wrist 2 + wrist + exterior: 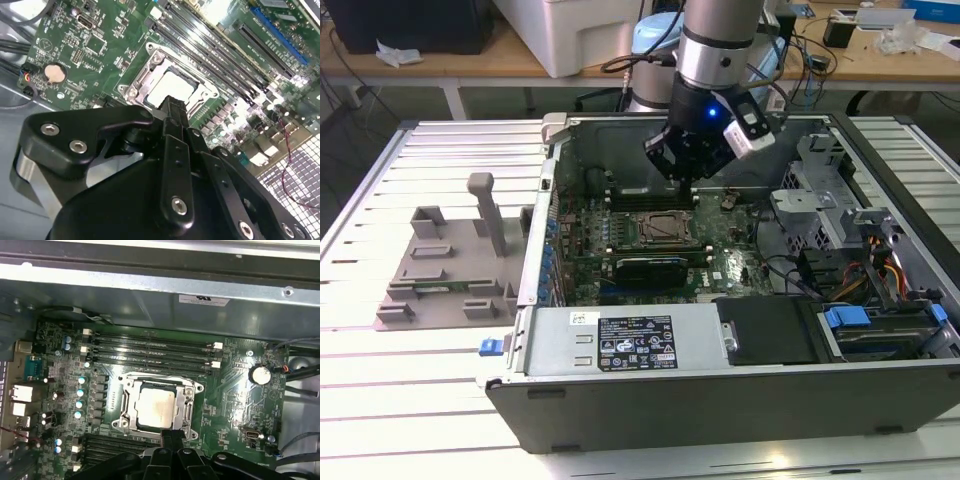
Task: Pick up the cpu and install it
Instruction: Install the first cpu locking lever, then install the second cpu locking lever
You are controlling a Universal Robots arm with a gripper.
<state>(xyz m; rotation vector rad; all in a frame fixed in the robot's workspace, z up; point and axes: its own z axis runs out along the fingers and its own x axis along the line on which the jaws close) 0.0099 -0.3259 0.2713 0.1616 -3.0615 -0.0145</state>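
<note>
The gripper (688, 168) hangs inside the open case above the motherboard (235, 395), fingers pressed together and empty, while the cpu (155, 408) lies flat in its socket (158, 407) directly below the fingertips (near the board's middle, beside the memory slots (150, 347)).

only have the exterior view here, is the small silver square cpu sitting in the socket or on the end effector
Observer: In the socket. In both wrist views the small flat silver-grey square cpu lies flat inside the metal socket frame.
Operator: so is the end effector holding anything
Observer: No. In the second wrist view the black end effector has its fingertips together with nothing between them, close to the socket's edge.
Operator: anything lying on top of the cpu
Observer: No. In the first wrist view its metal top is bare.
</note>
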